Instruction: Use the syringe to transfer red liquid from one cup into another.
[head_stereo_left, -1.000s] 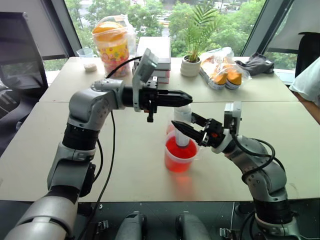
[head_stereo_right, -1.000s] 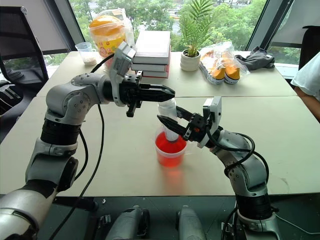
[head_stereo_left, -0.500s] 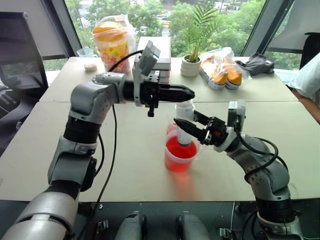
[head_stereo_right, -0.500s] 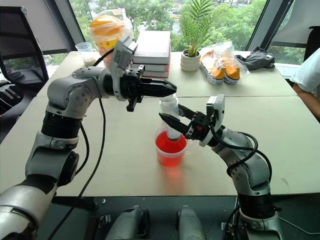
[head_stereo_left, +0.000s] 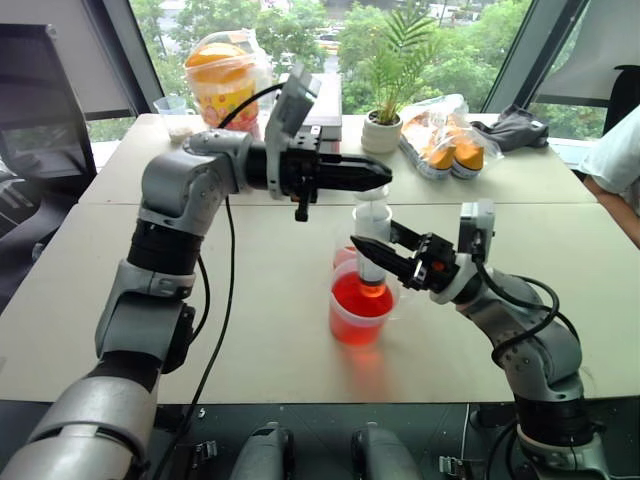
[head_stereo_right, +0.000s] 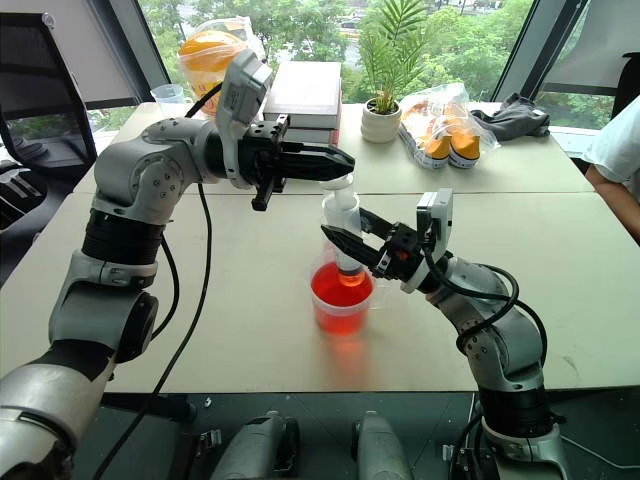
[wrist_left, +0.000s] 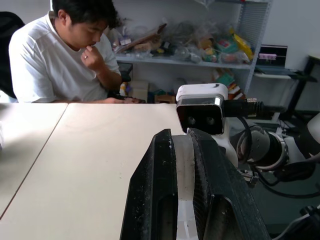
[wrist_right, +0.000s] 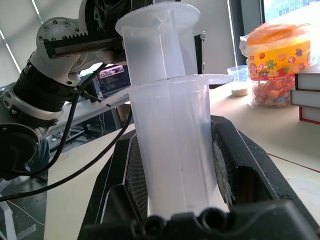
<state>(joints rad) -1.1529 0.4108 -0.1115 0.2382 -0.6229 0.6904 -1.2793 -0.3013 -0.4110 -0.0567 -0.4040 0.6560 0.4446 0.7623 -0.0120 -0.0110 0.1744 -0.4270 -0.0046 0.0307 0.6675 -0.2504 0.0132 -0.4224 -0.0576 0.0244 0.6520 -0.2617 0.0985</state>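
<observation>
The syringe (head_stereo_left: 372, 235) stands upright with its tip in the red liquid (head_stereo_left: 358, 302) of the wide clear beaker (head_stereo_left: 352, 328) at the table's middle. My right gripper (head_stereo_left: 372, 242) is shut on the syringe's clear barrel (wrist_right: 170, 130). My left gripper (head_stereo_left: 384, 180) reaches in level from the left and is shut on the plunger's top flange (wrist_left: 185, 165), which stands above the barrel's rim. A little red-orange liquid shows low in the barrel. The smaller cup (head_stereo_left: 342, 257) stands right behind the beaker, mostly hidden.
Along the table's far side are a snack jar (head_stereo_left: 222, 85), stacked books (head_stereo_left: 325, 110), a potted plant (head_stereo_left: 381, 130), bagged goods (head_stereo_left: 445, 135) and a dark cloth (head_stereo_left: 515, 128). A person (wrist_left: 60, 55) sits at the table's right end.
My left gripper has risen a little, drawing the plunger up out of the barrel. Red-orange liquid now shows at the barrel's lower end. The right gripper has held still.
</observation>
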